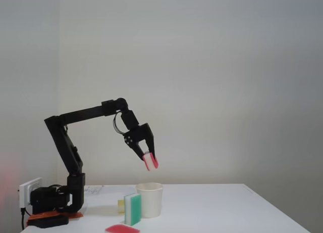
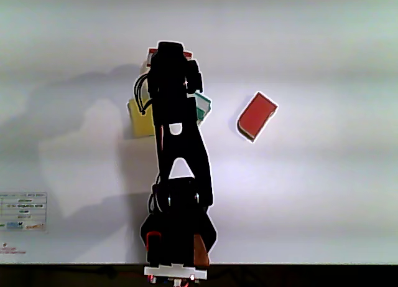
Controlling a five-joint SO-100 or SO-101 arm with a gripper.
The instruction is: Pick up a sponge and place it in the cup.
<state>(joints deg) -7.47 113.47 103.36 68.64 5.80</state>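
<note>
In the fixed view the black arm (image 1: 75,142) is seen reaching from its base at the table's left end, w/ the upper link angled up, the forearm running nearly level to the right, and the wrist bent downward. The gripper (image 1: 147,159) is pinched on the sponge (image 1: 151,161) — a small red block w/ a white layer, held tilted between the fingertips. The sponge is carried in the air, well above the table (image 1: 227,207), and sits roughly over the cup (image 1: 150,199), clear of its rim and not touching it.

The cup is a plain white tapered paper one, stood upright on the white table. Just beside it on the left in the fixed view, a green-and-white sponge (image 1: 132,208) is stood on edge, apparently touching or nearly touching the cup wall; contact can't be confirmed. A yellow item (image 1: 121,205) is partly hidden behind it. A flat red sponge (image 1: 122,229) is laid nearer the camera, at the bottom edge.

In the other view — looking down — the arm (image 2: 177,169) covers the cup and the held sponge. The yellow item (image 2: 140,120) is seen left of the arm, a sliver of the green-and-white sponge (image 2: 203,108) right of it, and the flat red sponge (image 2: 256,116) lies further right, apart from the rest. A printed label (image 2: 23,211) is stuck at the left edge.
</note>
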